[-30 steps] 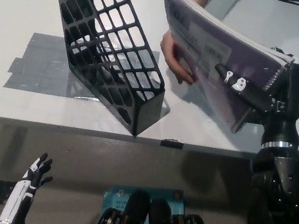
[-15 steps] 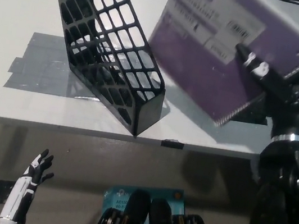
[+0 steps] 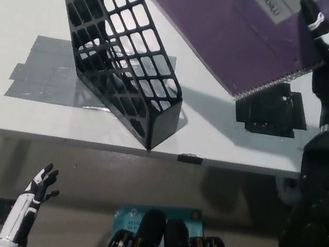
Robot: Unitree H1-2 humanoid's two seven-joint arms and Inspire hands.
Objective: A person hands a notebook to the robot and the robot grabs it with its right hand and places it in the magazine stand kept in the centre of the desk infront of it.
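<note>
**Notebook held aloft, right of the stand**

The white desk (image 3: 21, 0) carries grey tape patches (image 3: 47, 70) under the black mesh magazine stand (image 3: 122, 54). Right of the stand, the purple spiral notebook (image 3: 240, 38) hangs tilted above the desk, apart from it, pinched at its right edge by the black right hand (image 3: 328, 40). A black pad (image 3: 271, 110) lies beneath. The white left hand (image 3: 38, 188) rests low, fingers spread.

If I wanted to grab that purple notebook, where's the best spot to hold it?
Probably by the spiral-bound edge of the purple notebook, coming in from the right. That edge faces the right hand, which already holds it there, lifted above the desk. The left hand rests low, below the desk edge.
</note>
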